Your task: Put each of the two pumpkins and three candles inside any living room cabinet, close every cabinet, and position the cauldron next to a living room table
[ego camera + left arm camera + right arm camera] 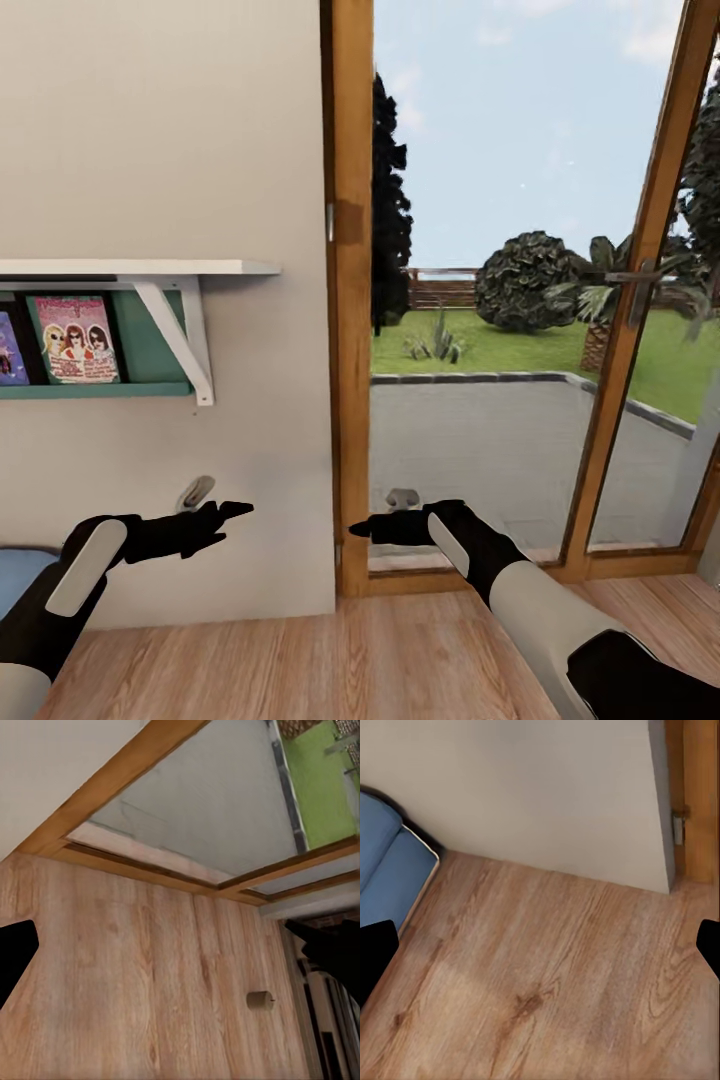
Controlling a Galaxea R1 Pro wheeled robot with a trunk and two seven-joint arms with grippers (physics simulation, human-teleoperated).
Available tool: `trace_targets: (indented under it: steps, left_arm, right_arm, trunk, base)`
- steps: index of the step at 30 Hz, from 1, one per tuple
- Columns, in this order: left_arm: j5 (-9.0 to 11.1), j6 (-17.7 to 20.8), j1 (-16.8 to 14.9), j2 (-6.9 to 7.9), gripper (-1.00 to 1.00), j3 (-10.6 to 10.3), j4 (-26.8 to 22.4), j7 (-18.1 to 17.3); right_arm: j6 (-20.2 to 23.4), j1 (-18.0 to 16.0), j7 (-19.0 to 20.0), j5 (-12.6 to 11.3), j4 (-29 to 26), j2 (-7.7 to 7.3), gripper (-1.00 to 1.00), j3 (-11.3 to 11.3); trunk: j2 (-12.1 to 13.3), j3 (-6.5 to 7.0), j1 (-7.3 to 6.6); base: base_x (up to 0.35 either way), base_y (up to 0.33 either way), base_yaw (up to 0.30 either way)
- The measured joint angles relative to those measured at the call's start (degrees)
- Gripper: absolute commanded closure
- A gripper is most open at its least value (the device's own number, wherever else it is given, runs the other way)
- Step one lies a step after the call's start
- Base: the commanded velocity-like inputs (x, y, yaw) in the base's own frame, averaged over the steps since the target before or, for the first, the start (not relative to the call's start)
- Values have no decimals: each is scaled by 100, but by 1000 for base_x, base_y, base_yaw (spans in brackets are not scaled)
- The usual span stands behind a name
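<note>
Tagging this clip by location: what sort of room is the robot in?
Probably a living room, at its edge by a patio. A wood-framed glass door opens onto a terrace and garden, a white wall shelf holds picture books, and the floor is wood plank. A blue cushioned seat sits nearby.

White shelf, glass door, blue cushion.

No legible text, number or brand can be read in any view. The only printed items are two covers on the green shelf on the wall, above the left pincer. The pink cover shows three faces under a title too blurred to read. The purple cover is cut by the frame edge.
</note>
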Motion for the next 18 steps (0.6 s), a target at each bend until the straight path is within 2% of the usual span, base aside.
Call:
trace_targets:
  steps: [18]
  left_arm:
    - [1,-1,1,1,-100,5,-1,0]
  right_arm:
    - [-1,0,-8,20,0,0,-100,1]
  trunk:
    - [0,4,0]
  base:
    - [0,0,-5]
